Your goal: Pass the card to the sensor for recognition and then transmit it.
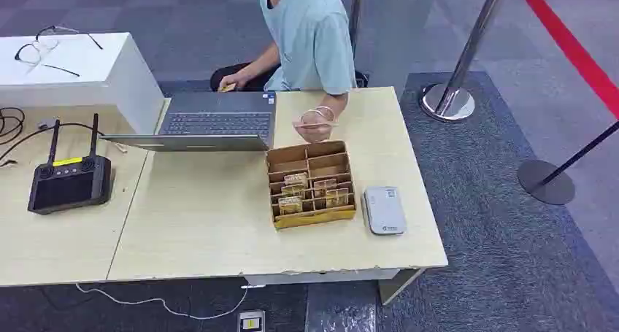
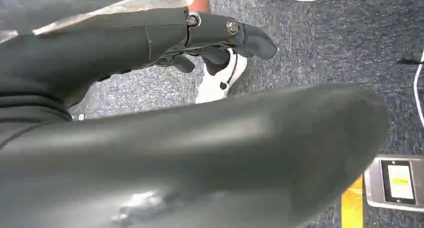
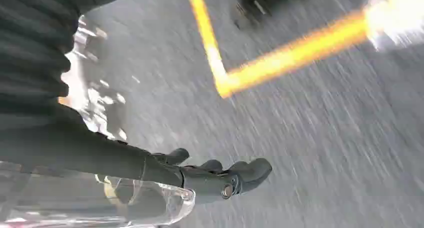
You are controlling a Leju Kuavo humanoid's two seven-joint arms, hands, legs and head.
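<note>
Both arms hang over the carpet — left hand point(image 2: 220, 45) and right hand point(image 3: 220, 175) loosely curled, holding nothing.

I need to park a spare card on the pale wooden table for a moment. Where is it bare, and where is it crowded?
Bare: the wide front stretch of the pale wooden table, below the grey open laptop and left of the brown cardboard divider box. Crowded: between that box and the white flat card sensor, and behind the box, where a person's hand rests.
</note>
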